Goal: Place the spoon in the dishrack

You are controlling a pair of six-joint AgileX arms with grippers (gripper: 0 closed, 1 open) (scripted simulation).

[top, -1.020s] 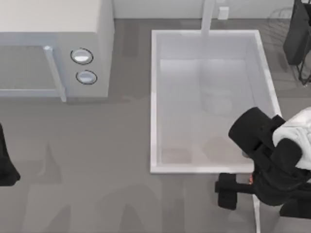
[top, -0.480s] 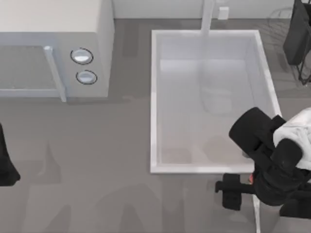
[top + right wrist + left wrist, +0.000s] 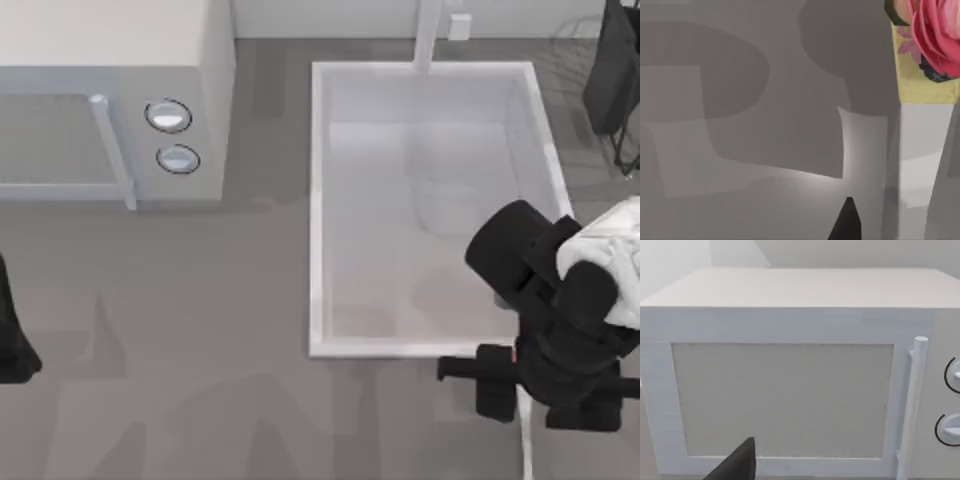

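The spoon lies on the grey counter in front of the sink, near the table's front right corner. Its white handle carries a red-and-yellow ornament at the end. My right gripper hangs over the handle, open, with a dark finger on either side of it. One dark fingertip shows beside the handle in the right wrist view. The dishrack, of thin dark wires, stands at the far right corner and is cut off by the view's edge. My left gripper is parked at the left edge.
A large white sink with a faucet takes up the middle right. A white microwave stands at the back left, and the left wrist view faces its door. A dark object stands in the dishrack.
My right gripper has shifted a little to the left and back and turned over the spoon's handle. The spoon and the left arm have not moved.
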